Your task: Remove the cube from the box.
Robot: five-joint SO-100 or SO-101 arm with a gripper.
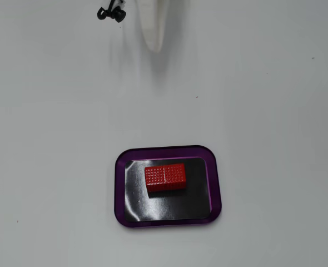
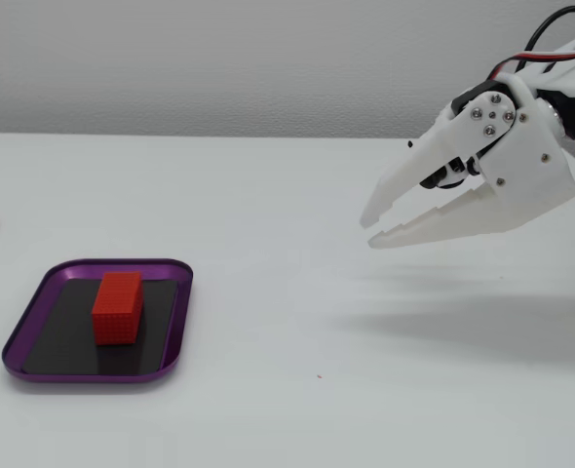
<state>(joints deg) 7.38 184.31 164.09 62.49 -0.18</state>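
The box is seen lying flat on the white bench, in the lower middle of a fixed view from above and at the lower left of a fixed view from the side. Its purple rim is closed all round with rounded corners, and a glossy black floor is enclosed by it.

One thing only is held in the box: the cube. It is set on the black floor, lying on a long face, with its dotted grid texture visible on top. In the view from above it is placed in the upper middle part of the floor, nearer the far rim than the near one, with black floor left bare on every side. In the side view the cube is seen end-on, rising above the low rim and touching none of it.

The tool is held in the air at the right of the side view, well apart from the box, with its white fingers pointed leftward and a little down. The jaws are parted, and nothing is held between them. In the view from above only a white tip is shown at the top edge, beside a small black part of the arm.
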